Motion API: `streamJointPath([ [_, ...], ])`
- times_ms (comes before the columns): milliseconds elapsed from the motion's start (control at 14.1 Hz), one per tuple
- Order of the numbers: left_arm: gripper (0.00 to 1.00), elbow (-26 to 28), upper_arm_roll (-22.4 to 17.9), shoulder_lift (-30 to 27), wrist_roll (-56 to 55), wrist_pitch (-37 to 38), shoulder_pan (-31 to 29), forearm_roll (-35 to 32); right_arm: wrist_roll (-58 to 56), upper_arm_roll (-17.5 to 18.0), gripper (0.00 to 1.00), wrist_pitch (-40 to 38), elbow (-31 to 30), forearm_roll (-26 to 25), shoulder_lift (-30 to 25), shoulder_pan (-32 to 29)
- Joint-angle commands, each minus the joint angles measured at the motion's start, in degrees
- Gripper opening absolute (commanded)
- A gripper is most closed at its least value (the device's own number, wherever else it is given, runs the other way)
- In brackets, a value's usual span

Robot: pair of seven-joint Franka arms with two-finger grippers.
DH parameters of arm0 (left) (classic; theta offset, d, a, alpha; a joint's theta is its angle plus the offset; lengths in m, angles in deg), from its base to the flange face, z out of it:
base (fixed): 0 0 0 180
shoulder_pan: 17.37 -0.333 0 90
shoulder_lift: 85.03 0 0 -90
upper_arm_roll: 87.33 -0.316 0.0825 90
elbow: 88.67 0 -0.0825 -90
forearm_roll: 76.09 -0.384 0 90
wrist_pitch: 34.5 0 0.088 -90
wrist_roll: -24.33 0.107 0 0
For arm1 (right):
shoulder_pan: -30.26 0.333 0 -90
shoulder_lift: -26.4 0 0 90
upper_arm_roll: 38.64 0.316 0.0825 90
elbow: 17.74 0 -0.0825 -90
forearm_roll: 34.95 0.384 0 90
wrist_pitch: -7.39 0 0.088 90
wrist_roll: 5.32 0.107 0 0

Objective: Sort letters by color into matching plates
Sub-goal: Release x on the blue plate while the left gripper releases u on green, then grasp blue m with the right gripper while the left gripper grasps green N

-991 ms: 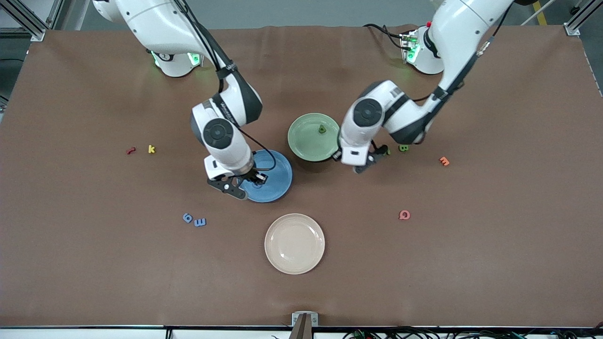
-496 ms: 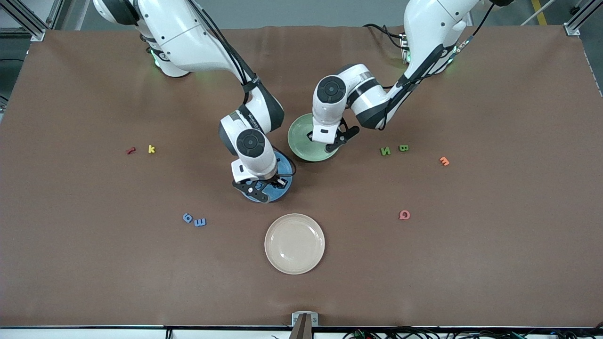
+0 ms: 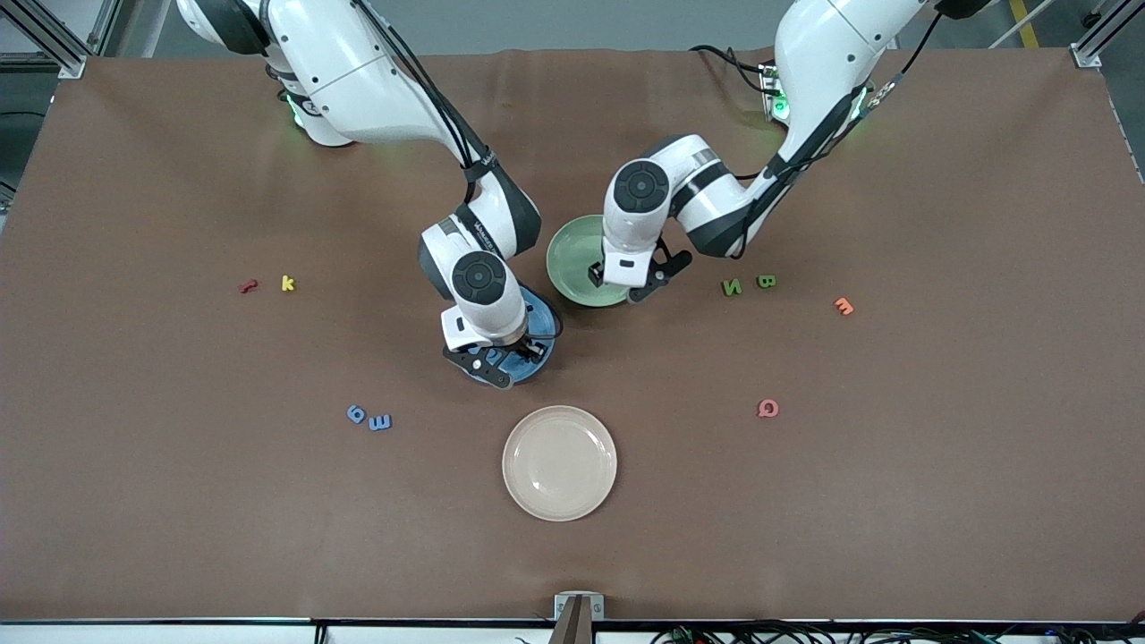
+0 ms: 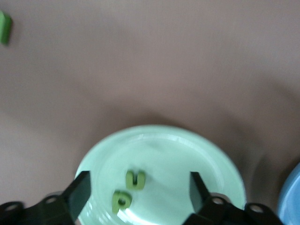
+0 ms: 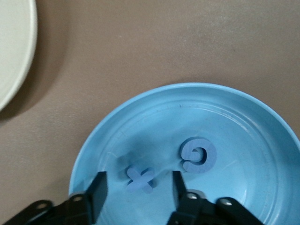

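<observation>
Here the left gripper [image 4: 136, 190] hangs released over the green plate [image 4: 211, 154], the right gripper [image 5: 136, 187] released over the blue plate [image 5: 253, 117].

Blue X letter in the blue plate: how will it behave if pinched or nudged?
The blue X letter looks chunky and matte, so probably stiff and grippy. It lies flat, unlikely to roll. Being tiny, it's likely light and may skid across the blue plate if nudged.

Blue plate [image 5: 262, 117], green plate [image 4: 211, 154]: smooth, slight sheen. Table cover [image 3: 894, 501]: matt brown, cloth-like. 2 arm shells: glossy white plastic.
</observation>
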Motion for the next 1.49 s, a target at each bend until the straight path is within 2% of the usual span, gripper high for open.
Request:
streamJointPath([
  [0, 1.00, 0.6, 0.2, -4.5, 4.7, 3.9, -4.5, -1.2, -0.7, -0.4, 1.00, -2.3, 3.0, 0.0, 0.1, -0.7],
  [283, 0.95, 1.7, 0.1, -6.0, 13.6, 7.0, -10.1, -1.3, -11.8, -0.5, 1.00, -10.3, 5.8, -0.1, -0.8, -5.4],
  [354, 0.90, 2.9, 0.2, -6.2, 16.7, 7.0, -12.0, -3.3, -14.7, -0.5, 1.00, -11.4, 5.8, -0.1, -1.7, -6.8],
  [496, 0.88, 5.2, 0.4, -6.2, 21.1, 6.6, -13.1, -7.5, -19.1, -0.6, 1.00, -12.9, 5.6, -0.1, -2.5, -9.6],
  [850, 0.88, 7.1, 0.4, -6.2, 34.3, 6.6, -13.2, -8.8, -36.1, -0.8, 0.99, -11.3, 5.0, -1.0, -2.4, -18.2],
  [1133, 0.88, 8.6, 0.5, -6.8, 40.1, 6.1, -13.2, -9.0, -41.8, -0.8, 0.84, -6.3, 2.9, -1.0, -1.9, -21.0],
  [1416, 0.88, 10.9, 0.8, -8.6, 40.9, 3.9, -13.3, -9.1, -49.8, -0.8, 0.83, -3.7, 2.1, -0.9, -1.2, -22.3],
])
